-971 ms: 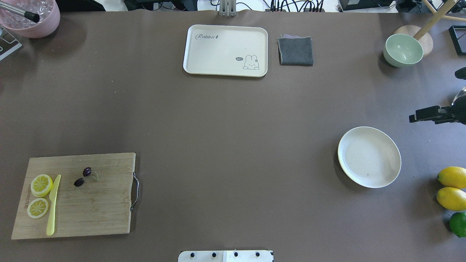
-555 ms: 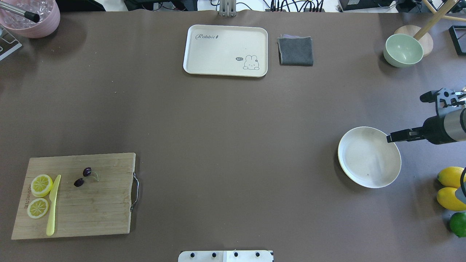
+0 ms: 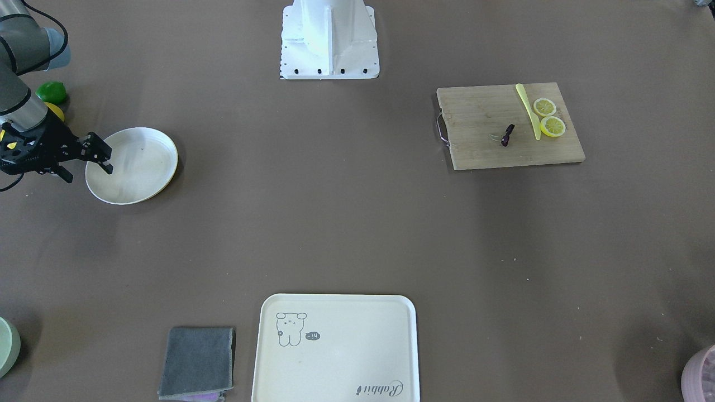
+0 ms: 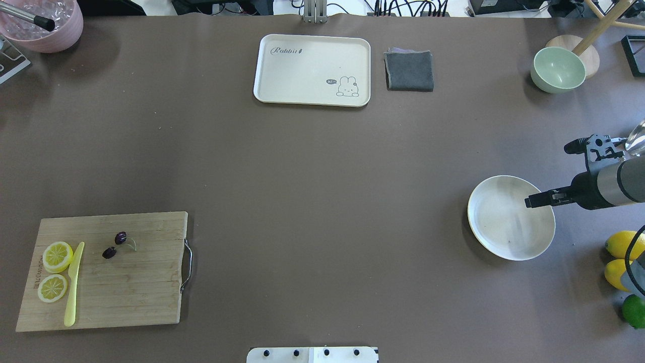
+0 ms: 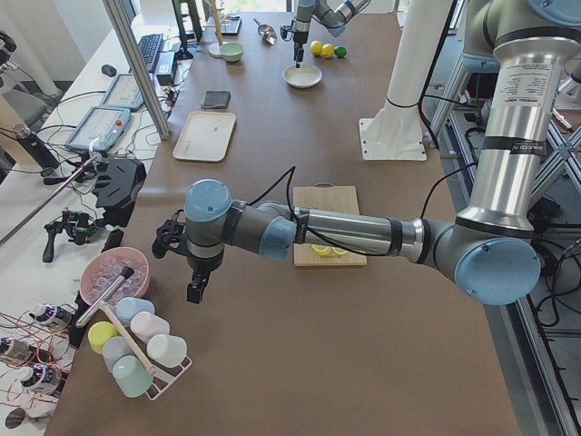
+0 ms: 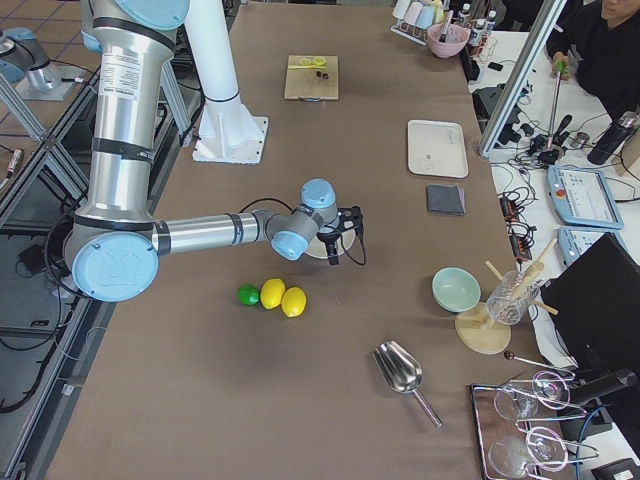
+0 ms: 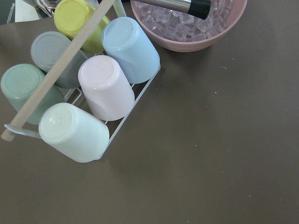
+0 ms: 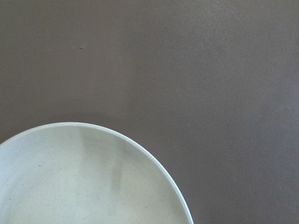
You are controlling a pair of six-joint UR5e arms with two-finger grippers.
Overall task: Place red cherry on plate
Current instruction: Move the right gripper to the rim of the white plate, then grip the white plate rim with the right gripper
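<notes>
The red cherry point(image 4: 115, 245), a dark pair on a green stem, lies on the wooden cutting board point(image 4: 131, 297) at the near left; it also shows in the front view point(image 3: 506, 135). The plate point(image 4: 499, 227) sits at the right, empty. My right gripper point(image 4: 546, 175) hangs open over the plate's right rim, with one finger above the plate point(image 3: 139, 167) and nothing held. The right wrist view shows only the plate's edge point(image 8: 70, 177). My left gripper point(image 5: 182, 268) shows only in the exterior left view, by the pink ice bowl, and I cannot tell its state.
Two lemon slices point(image 4: 57, 256) and a yellow knife point(image 4: 73, 285) share the board. A cream tray point(image 4: 312, 69) and grey cloth point(image 4: 409, 70) lie at the back. A green bowl point(image 4: 558, 69) and lemons point(image 4: 624, 245) are at the right, and a cup rack point(image 7: 93, 93) is at the far left.
My right arm has come in from the right edge, and its open gripper has moved left over the plate's rim. The cherry and the plate have not moved.
</notes>
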